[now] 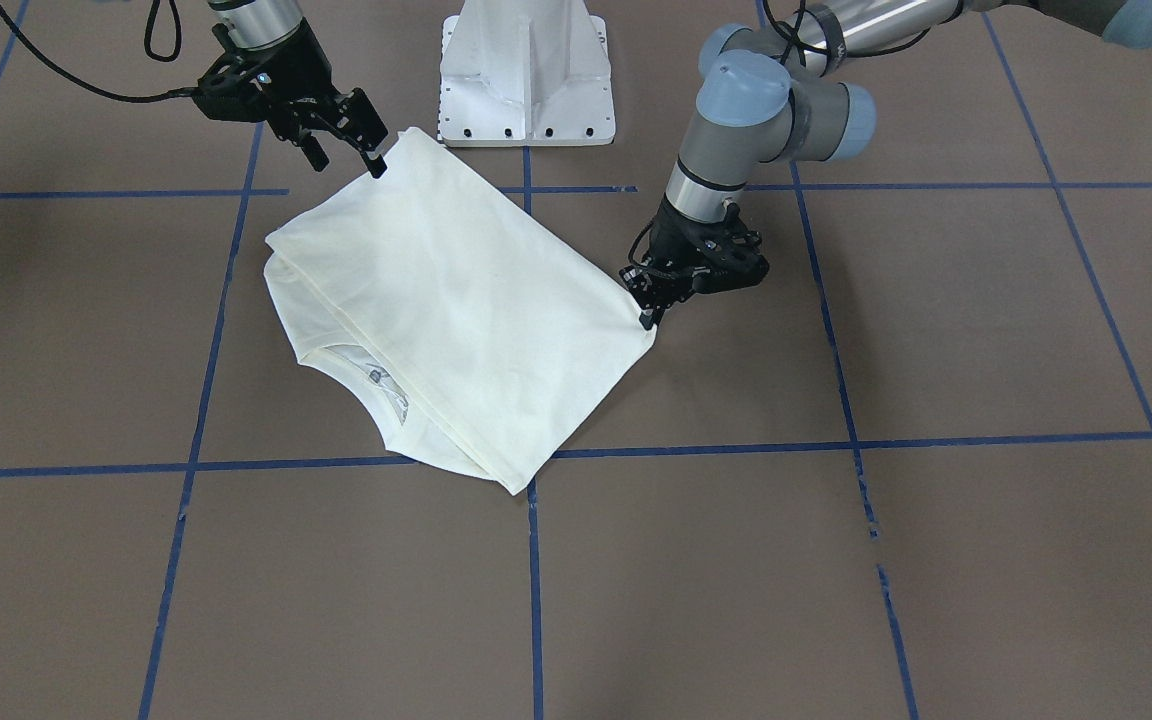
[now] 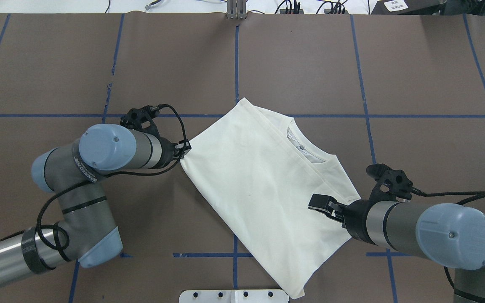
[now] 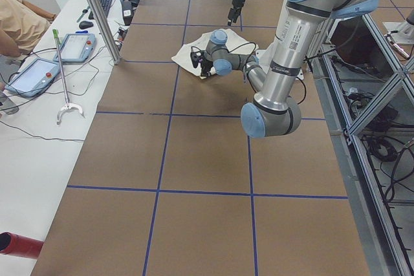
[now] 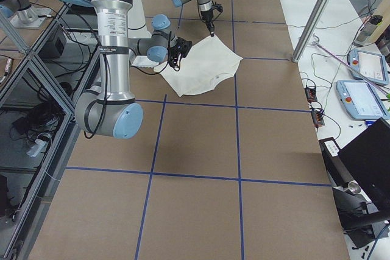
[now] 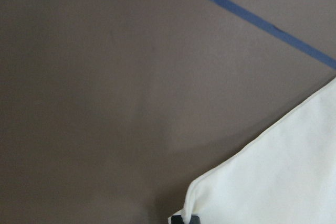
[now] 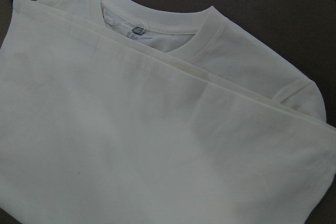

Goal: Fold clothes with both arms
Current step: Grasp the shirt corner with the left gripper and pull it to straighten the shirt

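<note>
The cream shirt point(image 1: 456, 300) point(image 2: 259, 189) lies folded on the brown table, plain side up. Its lower half is laid over toward the collar point(image 1: 366, 380) point(image 6: 157, 30), and a small printed label shows inside the neck. My left gripper point(image 1: 648, 318) point(image 2: 183, 152) sits low at one folded corner and looks shut on that corner of the shirt point(image 5: 283, 182). A black fingertip point(image 5: 181, 219) shows right at the cloth's edge. My right gripper point(image 1: 346, 150) point(image 2: 320, 203) hovers open over the opposite corner, holding nothing. Its own camera shows only the shirt point(image 6: 131, 145) below.
The white pedestal base point(image 1: 526, 80) point(image 2: 234, 296) stands just behind the shirt. Blue tape lines point(image 1: 536, 560) cross the brown tabletop. Beyond the table's far edge are a white bench with tablets point(image 3: 39, 72) point(image 4: 359, 95), metal posts point(image 3: 97, 11) and a person's arm point(image 3: 19, 17).
</note>
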Available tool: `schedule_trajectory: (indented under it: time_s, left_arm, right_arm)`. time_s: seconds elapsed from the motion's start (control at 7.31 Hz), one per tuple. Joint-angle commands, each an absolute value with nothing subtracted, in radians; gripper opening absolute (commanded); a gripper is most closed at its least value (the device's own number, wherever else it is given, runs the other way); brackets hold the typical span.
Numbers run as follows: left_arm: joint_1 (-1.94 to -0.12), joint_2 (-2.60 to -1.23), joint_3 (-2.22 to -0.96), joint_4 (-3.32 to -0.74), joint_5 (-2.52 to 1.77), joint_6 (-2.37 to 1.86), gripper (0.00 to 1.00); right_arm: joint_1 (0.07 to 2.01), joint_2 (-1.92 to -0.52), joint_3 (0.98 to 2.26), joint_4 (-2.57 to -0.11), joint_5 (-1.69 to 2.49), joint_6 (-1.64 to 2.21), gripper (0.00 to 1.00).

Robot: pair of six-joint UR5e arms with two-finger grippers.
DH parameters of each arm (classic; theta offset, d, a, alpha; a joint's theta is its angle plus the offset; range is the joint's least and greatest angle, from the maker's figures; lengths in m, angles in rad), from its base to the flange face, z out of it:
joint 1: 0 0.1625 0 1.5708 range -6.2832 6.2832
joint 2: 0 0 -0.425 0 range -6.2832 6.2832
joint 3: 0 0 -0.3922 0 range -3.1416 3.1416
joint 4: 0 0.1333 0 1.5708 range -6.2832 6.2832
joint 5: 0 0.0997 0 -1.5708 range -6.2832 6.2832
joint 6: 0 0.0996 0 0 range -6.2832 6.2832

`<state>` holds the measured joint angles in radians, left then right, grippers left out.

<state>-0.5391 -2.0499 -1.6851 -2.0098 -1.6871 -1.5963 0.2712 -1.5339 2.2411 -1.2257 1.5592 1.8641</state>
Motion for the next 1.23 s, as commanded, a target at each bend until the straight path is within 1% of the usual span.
schedule_trajectory:
  time_s: [0.0,0.14,0.41,0.55,0.68,0.82,0.96,1.09]
  left_arm:
    - [-0.661,-2.202,-1.473,-2.111,-1.687,-1.525,0.0]
    - [-0.704,-2.283,-1.318,-2.225,-1.687,-1.523,0.0]
    - [-0.768,-2.472,-1.048,-2.287,-1.69,-1.482,0.0]
    - [-0.772,-2.485,-1.008,-2.328,-1.692,-1.479,0.0]
    - [-0.773,-2.491,-1.026,-2.333,-1.7,-1.482,0.58]
    - [-0.776,-2.465,-1.143,-2.312,-1.76,-1.497,0.6]
    - [-0.778,-2.354,-1.298,-2.284,-1.835,-1.511,0.6]
    - [-0.778,-2.279,-1.413,-2.281,-1.841,-1.511,0.6]
  right_arm:
    - [0.27,-1.528,2.241,-1.224,1.554,1.867,1.0]
    - [0.27,-1.52,2.24,-1.221,1.534,1.867,1.0]
    - [0.265,-1.471,2.218,-1.221,1.529,1.868,1.0]
    - [0.265,-1.409,2.157,-1.221,1.528,1.87,1.0]
    - [0.265,-1.367,2.117,-1.221,1.528,1.87,1.0]
    - [0.265,-1.365,2.106,-1.226,1.528,1.878,1.0]
    - [0.264,-1.361,2.05,-1.226,1.526,1.917,1.0]
    - [0.264,-1.289,1.97,-1.232,1.523,1.958,1.0]
